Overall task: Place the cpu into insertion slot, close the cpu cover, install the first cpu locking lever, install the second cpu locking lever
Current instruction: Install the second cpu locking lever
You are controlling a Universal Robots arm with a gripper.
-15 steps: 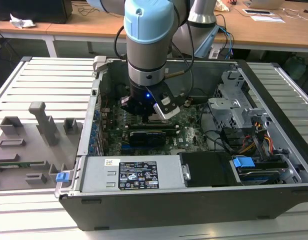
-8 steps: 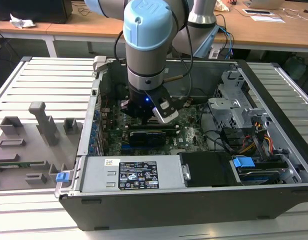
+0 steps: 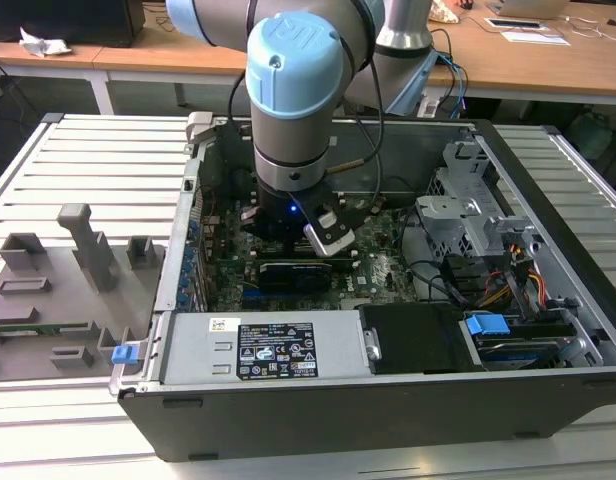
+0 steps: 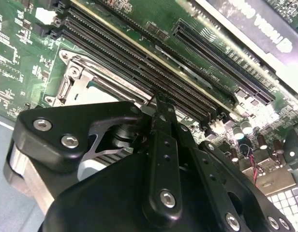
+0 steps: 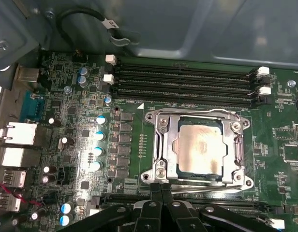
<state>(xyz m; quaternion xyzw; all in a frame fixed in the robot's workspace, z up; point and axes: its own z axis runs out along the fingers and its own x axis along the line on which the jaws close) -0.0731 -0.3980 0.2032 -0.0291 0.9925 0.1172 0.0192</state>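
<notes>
The cpu [image 5: 199, 149] lies flat in the insertion slot [image 5: 177, 171], its pale silver face showing through the square window of the cpu cover [image 5: 169, 145]. The cover is down over the chip, its silvery frame lying around the chip's edges. A thin metal locking lever [image 5: 197, 114] runs along the side of the cover nearest one bank of memory slots [image 5: 183, 79], and another wire lever [image 5: 202, 182] runs along the opposite side, close to the gripper [image 5: 161, 189]. Whether either lever is fully latched cannot be told.

The gripper sits just beside the cover's edge that faces the other bank of memory slots. Its black fingers [image 5: 154, 208] are drawn together, tips meeting with nothing visible between them. In the second wrist view the fingertips [image 4: 161, 108] reach the edge of the cover [image 4: 98, 79], right next to the long black slots.

Around the socket spreads the green motherboard [image 5: 76, 125], with a row of small capacitors [image 5: 99, 140] on the side of the cover toward the rear ports [image 5: 13, 145].

In the exterior view the arm [image 3: 293, 90] reaches down into the open computer case [image 3: 388, 400], with the gripper [image 3: 288, 232] low over the board. A grey fixture tray [image 3: 58, 290] lies beside the case, on the exterior view's left.
</notes>
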